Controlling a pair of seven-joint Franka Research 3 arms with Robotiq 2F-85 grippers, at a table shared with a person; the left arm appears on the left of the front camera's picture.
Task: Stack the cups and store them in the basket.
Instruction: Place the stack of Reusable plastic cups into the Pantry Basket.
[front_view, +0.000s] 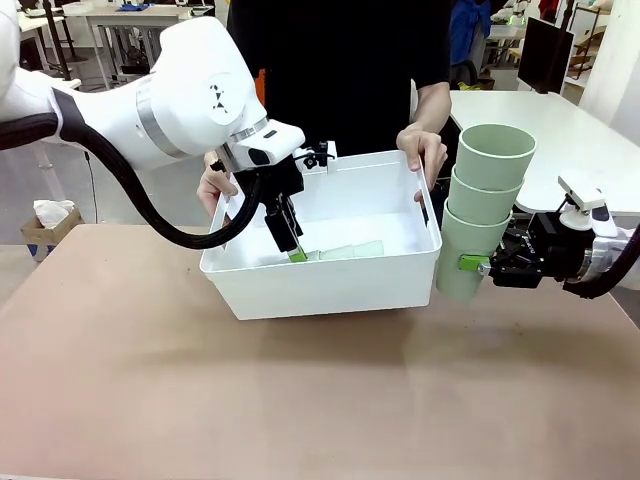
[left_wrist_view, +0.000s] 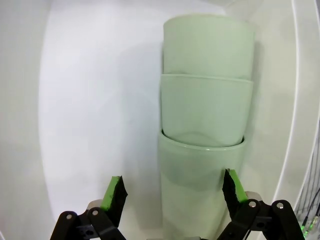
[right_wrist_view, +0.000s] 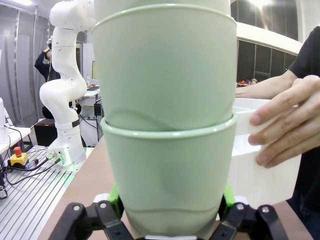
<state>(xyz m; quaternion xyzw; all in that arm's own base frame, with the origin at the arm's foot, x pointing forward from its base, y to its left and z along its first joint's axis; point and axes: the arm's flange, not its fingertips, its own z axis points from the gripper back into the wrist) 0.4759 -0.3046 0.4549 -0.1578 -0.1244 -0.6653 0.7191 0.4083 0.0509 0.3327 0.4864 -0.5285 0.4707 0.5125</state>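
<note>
The white basket (front_view: 330, 285) is in the air above the table, a person's hands (front_view: 424, 150) holding its two far corners. My left gripper (front_view: 296, 250) reaches down into it, open. In the left wrist view the left gripper (left_wrist_view: 173, 192) straddles a stack of three mint-green cups (left_wrist_view: 205, 115) lying on the basket floor (left_wrist_view: 85, 100); the left pad stands clear of the lowest cup. Right of the basket, my right gripper (front_view: 478, 265) is shut on the bottom cup of an upright stack of three cups (front_view: 484, 200), level with the basket's rim. The right gripper (right_wrist_view: 170, 200) clamps that stack (right_wrist_view: 167, 100) beside the basket wall (right_wrist_view: 255, 170).
The tan tabletop (front_view: 300, 400) stretches open in front of the basket. The person's fingers (right_wrist_view: 282, 130) curl over the basket rim close to the held stack. A white table (front_view: 560, 125) stands behind on the right, and a cardboard box (front_view: 45, 225) sits on the floor at left.
</note>
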